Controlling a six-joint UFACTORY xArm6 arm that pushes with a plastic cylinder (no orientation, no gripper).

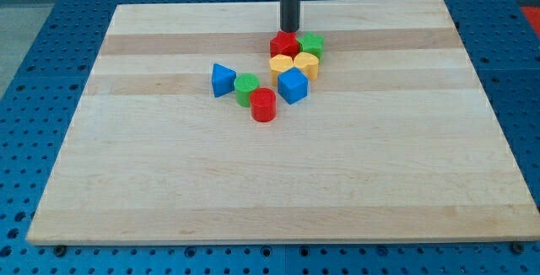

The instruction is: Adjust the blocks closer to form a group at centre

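My tip (289, 29) stands at the view's top centre, right behind the red star block (284, 44) and touching or nearly touching it. The green star block (312, 44) sits just right of the red star. Below them lie a yellow hexagon block (282, 63) and a yellow heart-like block (306, 65). A blue cube (293, 85) sits under the yellow pair. To the left are a green cylinder (246, 89), a red cylinder (263, 105) and a blue triangle block (222, 80).
The wooden board (152, 182) lies on a blue perforated table (34, 72). The blocks cluster a little above the board's middle.
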